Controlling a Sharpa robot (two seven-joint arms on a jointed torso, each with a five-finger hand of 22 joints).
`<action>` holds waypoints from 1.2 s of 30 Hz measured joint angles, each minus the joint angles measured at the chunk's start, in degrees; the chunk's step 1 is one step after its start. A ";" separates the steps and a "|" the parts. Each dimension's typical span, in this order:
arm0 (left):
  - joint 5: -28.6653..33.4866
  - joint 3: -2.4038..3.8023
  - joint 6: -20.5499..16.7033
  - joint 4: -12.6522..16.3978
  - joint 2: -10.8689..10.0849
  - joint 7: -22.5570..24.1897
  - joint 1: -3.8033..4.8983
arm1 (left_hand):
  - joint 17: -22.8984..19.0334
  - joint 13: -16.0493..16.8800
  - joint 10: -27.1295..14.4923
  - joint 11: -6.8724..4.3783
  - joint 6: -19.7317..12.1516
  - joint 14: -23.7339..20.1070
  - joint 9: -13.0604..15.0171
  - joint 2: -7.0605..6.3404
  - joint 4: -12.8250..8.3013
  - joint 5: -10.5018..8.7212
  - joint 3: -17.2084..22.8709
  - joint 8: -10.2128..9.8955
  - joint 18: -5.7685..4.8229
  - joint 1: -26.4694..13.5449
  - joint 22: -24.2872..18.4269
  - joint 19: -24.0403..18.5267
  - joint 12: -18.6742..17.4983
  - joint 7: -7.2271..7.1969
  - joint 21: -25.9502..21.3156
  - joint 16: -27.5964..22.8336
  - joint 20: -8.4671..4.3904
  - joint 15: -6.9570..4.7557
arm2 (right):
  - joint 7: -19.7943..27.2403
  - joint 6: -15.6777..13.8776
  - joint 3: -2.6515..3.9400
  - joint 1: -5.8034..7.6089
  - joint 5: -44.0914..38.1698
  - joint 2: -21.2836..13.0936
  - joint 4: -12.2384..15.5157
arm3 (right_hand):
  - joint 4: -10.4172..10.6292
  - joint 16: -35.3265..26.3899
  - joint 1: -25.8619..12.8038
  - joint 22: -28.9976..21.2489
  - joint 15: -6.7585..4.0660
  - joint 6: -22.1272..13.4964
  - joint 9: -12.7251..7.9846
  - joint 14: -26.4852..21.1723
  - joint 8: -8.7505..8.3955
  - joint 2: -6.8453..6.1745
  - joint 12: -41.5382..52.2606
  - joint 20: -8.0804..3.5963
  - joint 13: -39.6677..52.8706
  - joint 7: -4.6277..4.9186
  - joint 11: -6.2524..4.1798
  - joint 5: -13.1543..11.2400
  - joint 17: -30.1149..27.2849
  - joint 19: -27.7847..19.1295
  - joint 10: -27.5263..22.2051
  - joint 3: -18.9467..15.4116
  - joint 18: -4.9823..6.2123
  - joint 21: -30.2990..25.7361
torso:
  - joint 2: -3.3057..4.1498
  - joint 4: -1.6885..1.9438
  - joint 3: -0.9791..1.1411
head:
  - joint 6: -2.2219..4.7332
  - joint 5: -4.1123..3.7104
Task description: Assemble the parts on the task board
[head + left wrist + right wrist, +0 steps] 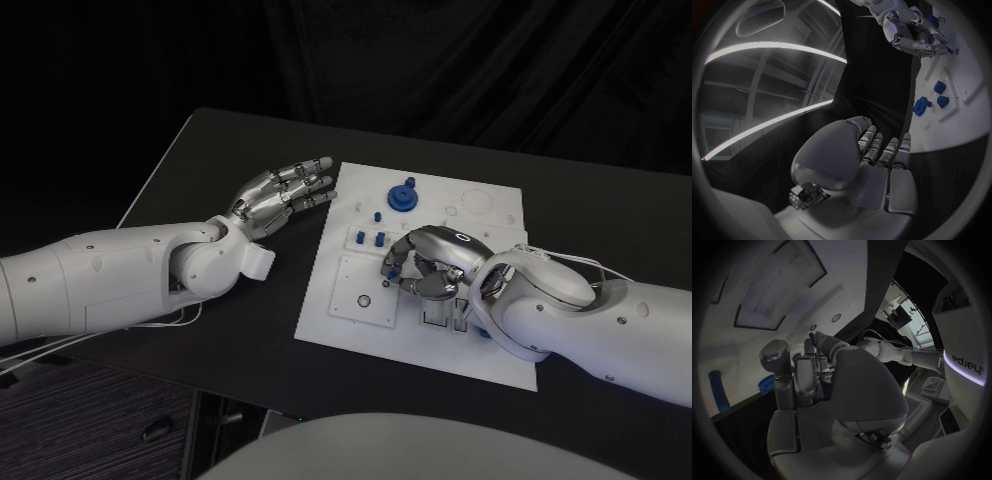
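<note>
White arms with thin cables, each ending in a silver robot hand (284, 192).

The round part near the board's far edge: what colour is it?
Blue; the round part shows best in the head view.

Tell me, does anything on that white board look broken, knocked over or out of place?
Nothing stands out. The white board lies flat and whole, the blue pieces sit on it, the right robot hand works over it, and the left robot hand hovers beside it.
</note>
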 measured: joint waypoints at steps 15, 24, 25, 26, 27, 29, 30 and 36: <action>0.07 0.00 0.30 -0.08 0.15 -0.32 -0.07 | 0.00 0.00 0.00 0.00 0.00 0.00 -0.01 -0.23 0.24 0.00 0.24 0.00 0.00 -0.23 -0.07 0.00 0.00 0.00 0.00 0.00 0.00 0.00 | -0.03 1.09 -0.01 -0.07 -1.08 0.85 -0.41 | -0.24 -0.29 0.21 0.02 0.00 0.01 -0.26 0.00 -0.79 -0.21 -0.28 0.00 -0.09 0.01 0.01 -1.04 -0.55 0.00 -0.01 0.24 0.01 -0.47 | -0.01 0.03 -0.01 | 0.00 0.02; 0.10 0.00 0.45 -0.17 0.18 -0.50 -0.14 | 0.00 0.00 0.00 0.00 0.20 0.00 0.04 -0.23 0.24 0.00 0.24 0.00 0.00 -0.23 -0.06 0.00 0.00 0.20 0.00 0.00 0.00 0.00 | -0.04 1.62 -0.01 -0.10 -1.34 0.85 -0.15 | -0.24 -0.29 0.20 0.04 0.21 0.01 -0.38 -0.21 -0.79 -0.22 -0.39 0.00 -0.14 0.01 0.01 -1.30 -0.54 0.00 -0.02 0.23 0.01 -0.47 | -0.09 -0.01 -0.03 | 0.00 0.19; 0.10 0.00 0.46 -0.18 0.19 -0.52 -0.14 | 0.00 0.00 0.00 0.00 0.20 0.00 0.04 -0.23 0.24 0.00 0.24 0.00 0.00 -0.23 -0.07 0.00 0.00 0.20 0.00 0.00 0.00 0.00 | -0.04 1.65 -0.01 -0.10 -1.35 0.85 -0.13 | -0.24 -0.28 0.20 0.04 0.21 0.01 -0.40 -0.21 -0.79 -0.22 -0.39 0.00 -0.16 0.01 0.01 -1.30 -0.54 0.00 -0.02 0.23 0.02 -0.47 | -0.09 -0.01 -0.03 | 0.00 0.19; 0.10 0.00 0.48 -0.19 0.19 -0.54 -0.15 | 0.00 0.00 0.00 0.00 0.20 0.00 0.04 -0.23 0.24 0.00 0.24 0.00 0.00 -0.23 -0.06 0.00 0.00 0.20 0.00 0.00 0.00 0.00 | -0.04 1.69 -0.01 -0.10 -1.37 0.83 -0.10 | -0.24 -0.29 0.20 0.04 0.21 0.00 -0.41 -0.21 -0.79 -0.22 -0.39 0.00 -0.17 0.01 0.02 -1.30 -0.54 0.00 -0.02 0.23 0.01 -0.47 | -0.10 -0.01 -0.03 | 0.00 0.19; 0.11 0.00 0.49 -0.20 0.19 -0.56 -0.16 | -0.01 0.00 0.00 0.00 0.20 0.00 0.04 -0.23 0.24 0.00 0.23 0.00 0.00 -0.23 -0.06 0.00 0.00 0.20 0.00 0.00 0.00 0.00 | -0.05 1.72 -0.01 -0.10 -1.38 0.82 -0.08 | -0.24 -0.29 0.20 0.04 0.21 0.01 -0.42 -0.21 -0.79 -0.22 -0.39 0.00 -0.18 0.00 0.02 -1.30 -0.54 -0.01 -0.02 0.23 0.02 -0.47 | -0.10 -0.01 -0.03 | 0.00 0.19; 0.11 0.00 0.51 -0.21 0.20 -0.60 -0.18 | 0.00 0.00 0.00 0.00 0.20 0.00 0.04 -0.22 0.23 0.00 0.23 0.00 0.01 -0.23 -0.12 0.00 0.00 0.20 0.00 0.00 0.00 0.00 | -0.06 1.78 -0.01 -0.10 -1.39 0.78 -0.05 | -0.24 -0.29 0.20 0.04 0.21 0.00 -0.43 -0.21 -0.80 -0.22 -0.40 0.01 -0.22 0.00 0.02 -1.31 -0.54 0.00 -0.02 0.23 0.02 -0.47 | -0.10 -0.01 -0.03 | 0.00 0.19; 0.11 0.00 0.52 -0.22 0.20 -0.62 -0.19 | -0.01 0.00 0.00 0.00 0.20 0.00 0.04 -0.23 0.24 0.00 0.23 0.00 0.00 -0.23 -0.13 0.00 0.00 0.20 0.00 0.00 0.00 0.00 | -0.06 1.82 -0.01 -0.10 -1.40 0.75 -0.02 | -0.24 -0.29 0.20 0.04 0.21 -0.01 -0.43 -0.21 -0.80 -0.22 -0.40 0.00 -0.24 -0.01 0.02 -1.31 -0.54 0.00 -0.02 0.23 0.02 -0.47 | -0.10 -0.01 -0.03 | 0.00 0.19; 0.12 0.00 0.57 -0.28 0.22 -0.71 -0.22 | -0.01 0.00 0.00 0.00 0.20 0.00 0.04 -0.22 0.23 0.00 0.23 0.00 0.00 -0.23 -0.12 0.00 0.00 0.20 0.00 0.00 0.00 0.00 | -0.10 1.96 -0.01 -0.11 -1.44 0.51 0.08 | -0.24 -0.51 0.20 0.03 0.21 -0.02 -0.43 -0.21 -1.07 -0.23 -0.40 0.00 -0.25 -0.02 0.02 -1.31 -0.66 -0.01 -0.02 0.23 0.02 -0.69 | -0.10 -0.02 0.01 | 0.00 0.26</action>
